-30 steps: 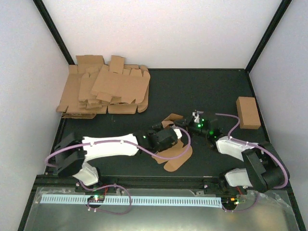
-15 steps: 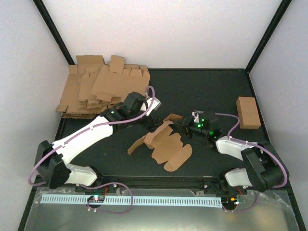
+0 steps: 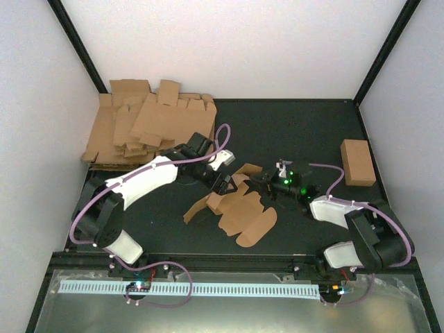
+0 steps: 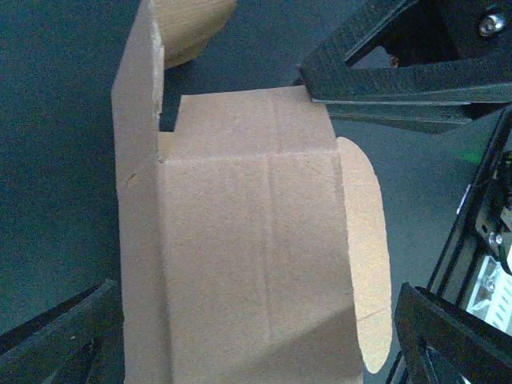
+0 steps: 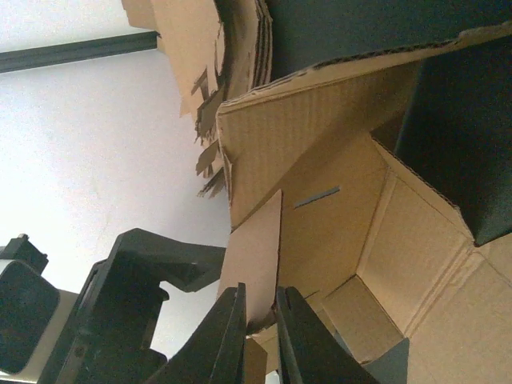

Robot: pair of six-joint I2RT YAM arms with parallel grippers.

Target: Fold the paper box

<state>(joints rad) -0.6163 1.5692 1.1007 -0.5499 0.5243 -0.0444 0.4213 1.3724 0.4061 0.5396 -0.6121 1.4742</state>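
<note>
I see the box (image 3: 244, 216) opened out mid-worktop (image 3: 305, 132).
Both wrist views show the right claw (image 5: 260, 316) pinching a flap (image 5: 252, 256); the left claw (image 4: 256, 344) gapes wide astride a panel (image 4: 256, 232).

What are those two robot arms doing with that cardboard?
They are folding a paper box in the middle of the table. The right arm's fingers pinch one of its flaps. The left arm's fingers are open on either side of the box. It is only partly folded. A pile of flat cardboard lies at the far left, and a small brown block at the right.
</note>
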